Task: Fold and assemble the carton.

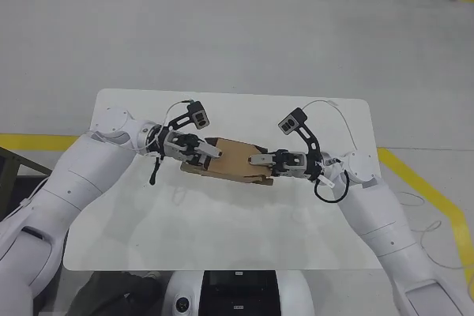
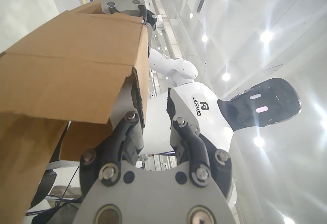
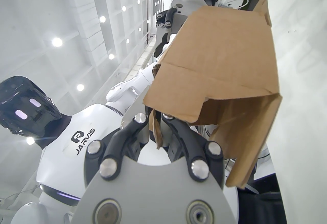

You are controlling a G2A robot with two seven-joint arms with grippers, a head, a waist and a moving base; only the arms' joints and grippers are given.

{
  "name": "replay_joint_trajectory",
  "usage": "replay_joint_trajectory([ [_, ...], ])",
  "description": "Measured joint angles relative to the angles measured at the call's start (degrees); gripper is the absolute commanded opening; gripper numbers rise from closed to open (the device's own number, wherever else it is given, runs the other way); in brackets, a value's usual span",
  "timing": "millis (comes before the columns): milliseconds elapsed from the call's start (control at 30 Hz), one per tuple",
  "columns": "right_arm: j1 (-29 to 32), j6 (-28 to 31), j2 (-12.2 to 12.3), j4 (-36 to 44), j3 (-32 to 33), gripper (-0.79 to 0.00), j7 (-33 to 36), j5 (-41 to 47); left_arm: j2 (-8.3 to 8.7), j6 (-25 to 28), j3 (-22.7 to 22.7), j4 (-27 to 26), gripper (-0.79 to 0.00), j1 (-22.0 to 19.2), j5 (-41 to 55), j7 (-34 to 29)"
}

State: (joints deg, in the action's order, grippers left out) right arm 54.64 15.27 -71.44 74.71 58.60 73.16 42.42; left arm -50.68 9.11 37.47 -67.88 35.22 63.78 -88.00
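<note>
A brown carton (image 1: pixel 235 156), partly unfolded with loose flaps, is held between both arms over the middle of the white table (image 1: pixel 221 229). My right gripper (image 1: pixel 262 160) is shut on a flap edge at the carton's right end; in the right wrist view the cardboard (image 3: pixel 224 56) sits pinched between the fingers (image 3: pixel 143 121). At the carton's left end is my left gripper (image 1: pixel 209 149). In the left wrist view it (image 2: pixel 153 105) stands open, with a carton (image 2: pixel 69 61) wall lying against one finger (image 2: pixel 127 120) and a gap to the other.
The table's near half and far strip are bare. Yellow floor tape (image 1: pixel 426 189) runs past the table's right side, and a dark frame (image 1: pixel 8 158) stands off its left edge.
</note>
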Motion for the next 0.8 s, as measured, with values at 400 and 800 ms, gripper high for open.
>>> replay_joint_trajectory([
  [400, 0.6, -0.1, 0.0, 0.4, 0.2, -0.785, -0.7, -0.9, -0.33, 0.5, -2.1, 0.1, -0.643, -1.0, 1.1, 0.0],
  [800, 1.3, -0.6, -0.1, 2.0, 1.0, 0.000, -1.1, 0.7, -0.67, 1.2, -3.3, 1.5, -0.785, -2.0, 0.2, 0.0],
])
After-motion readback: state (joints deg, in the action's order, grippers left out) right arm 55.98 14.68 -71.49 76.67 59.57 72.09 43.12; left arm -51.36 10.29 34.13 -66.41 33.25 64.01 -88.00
